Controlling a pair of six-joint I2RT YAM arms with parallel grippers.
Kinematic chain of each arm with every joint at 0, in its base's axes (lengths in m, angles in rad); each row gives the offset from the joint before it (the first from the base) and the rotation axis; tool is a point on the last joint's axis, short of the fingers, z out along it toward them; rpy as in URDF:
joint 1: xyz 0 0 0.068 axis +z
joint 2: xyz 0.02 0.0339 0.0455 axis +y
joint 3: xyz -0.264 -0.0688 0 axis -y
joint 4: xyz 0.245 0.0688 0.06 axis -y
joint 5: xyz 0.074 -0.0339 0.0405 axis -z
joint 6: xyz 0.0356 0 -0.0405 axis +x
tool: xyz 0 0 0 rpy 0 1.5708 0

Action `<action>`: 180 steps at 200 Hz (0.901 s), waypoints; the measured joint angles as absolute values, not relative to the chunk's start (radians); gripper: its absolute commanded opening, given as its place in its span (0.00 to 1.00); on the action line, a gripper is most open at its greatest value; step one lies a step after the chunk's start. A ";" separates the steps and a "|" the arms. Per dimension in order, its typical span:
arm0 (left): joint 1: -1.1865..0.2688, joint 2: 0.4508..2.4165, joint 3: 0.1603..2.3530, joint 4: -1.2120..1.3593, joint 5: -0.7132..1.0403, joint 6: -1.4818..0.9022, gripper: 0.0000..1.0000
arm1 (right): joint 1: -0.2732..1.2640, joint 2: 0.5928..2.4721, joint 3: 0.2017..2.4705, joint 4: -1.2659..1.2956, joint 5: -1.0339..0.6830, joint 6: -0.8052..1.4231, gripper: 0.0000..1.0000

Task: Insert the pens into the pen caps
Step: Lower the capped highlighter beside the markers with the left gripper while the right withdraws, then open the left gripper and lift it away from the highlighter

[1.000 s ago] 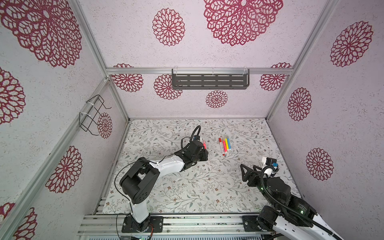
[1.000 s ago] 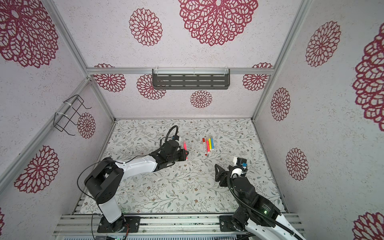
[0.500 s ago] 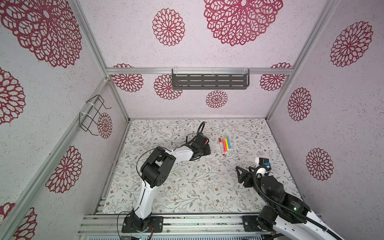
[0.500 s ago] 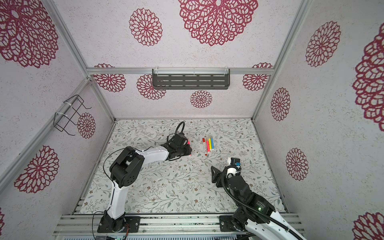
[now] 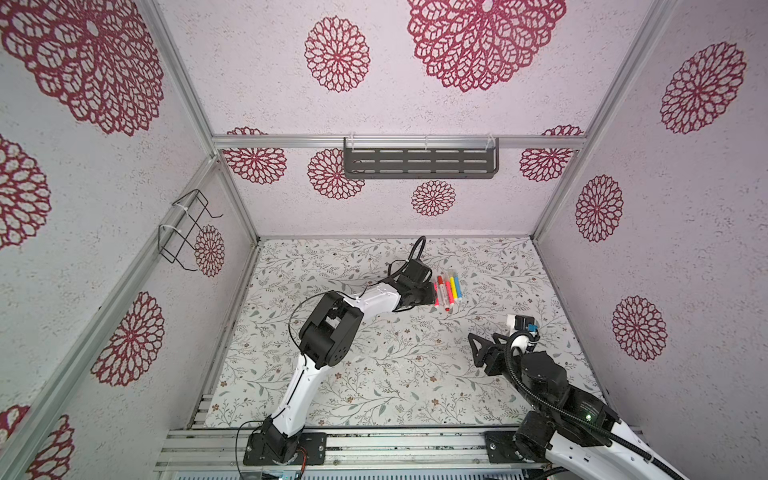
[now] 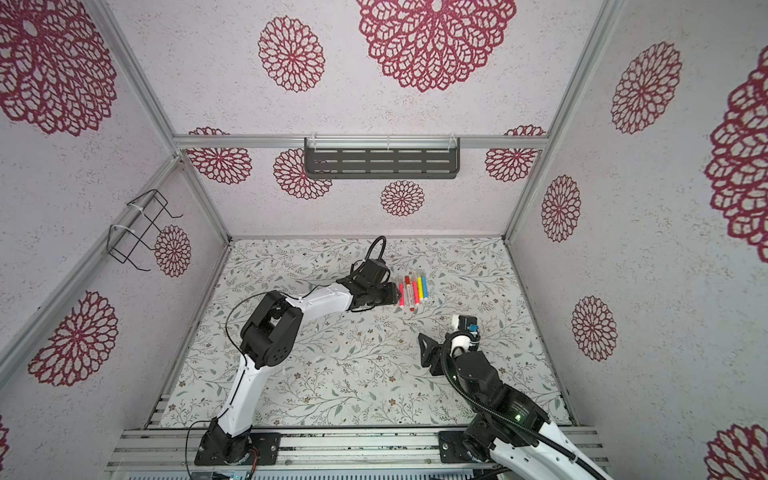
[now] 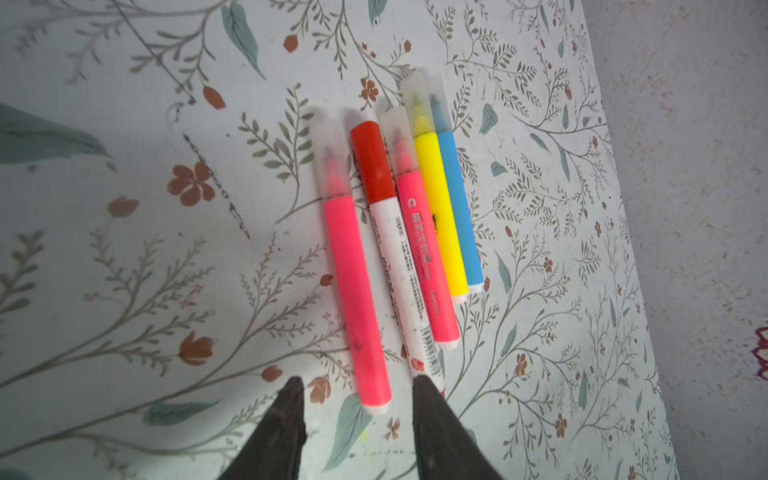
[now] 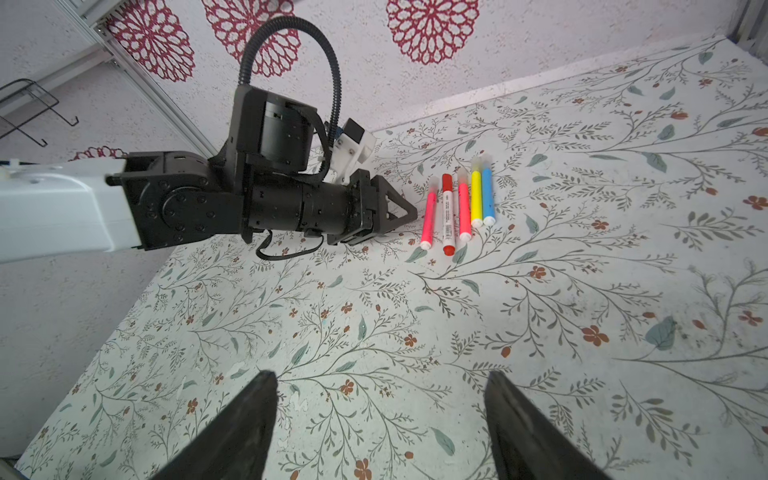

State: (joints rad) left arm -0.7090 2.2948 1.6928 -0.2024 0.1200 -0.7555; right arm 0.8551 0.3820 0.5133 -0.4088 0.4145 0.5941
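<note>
Five pens (image 5: 446,291) lie side by side on the floral table at the back middle, also seen in the other top view (image 6: 413,293). In the left wrist view the row runs: pink pen (image 7: 355,291), white marker with a red pen cap (image 7: 372,162), second pink (image 7: 428,266), yellow (image 7: 440,212), blue (image 7: 459,208). Pale translucent pen caps (image 7: 330,158) sit on the coloured ones. My left gripper (image 7: 356,384) is open, its fingertips either side of the first pink pen's back end without gripping it. My right gripper (image 8: 380,386) is open and empty over the front right of the table (image 5: 484,351).
A dark slotted shelf (image 5: 419,162) hangs on the back wall and a wire basket (image 5: 187,232) on the left wall. Aluminium rails (image 5: 374,446) run along the table's front edge. Patterned walls close in on three sides.
My left gripper carried a pink pen to the right, up to the row, then opened and let it go; the pen now lies leftmost in the row. The right arm shifted slightly left.
</note>
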 measured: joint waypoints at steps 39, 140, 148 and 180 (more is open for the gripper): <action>-0.711 2.197 1.583 -0.204 0.119 -0.747 0.46 | 0.855 0.389 0.513 -0.396 0.414 0.594 0.79; -0.725 1.417 0.996 0.219 -0.063 -0.516 0.56 | 0.854 0.528 0.542 -0.314 0.539 0.420 0.99; -0.725 1.357 0.984 0.202 -0.104 -0.479 0.57 | 0.854 0.569 0.551 -0.290 0.551 0.379 0.99; -0.726 1.106 0.982 0.080 -0.311 -0.321 0.69 | 0.853 0.712 0.553 -0.172 0.667 0.279 0.99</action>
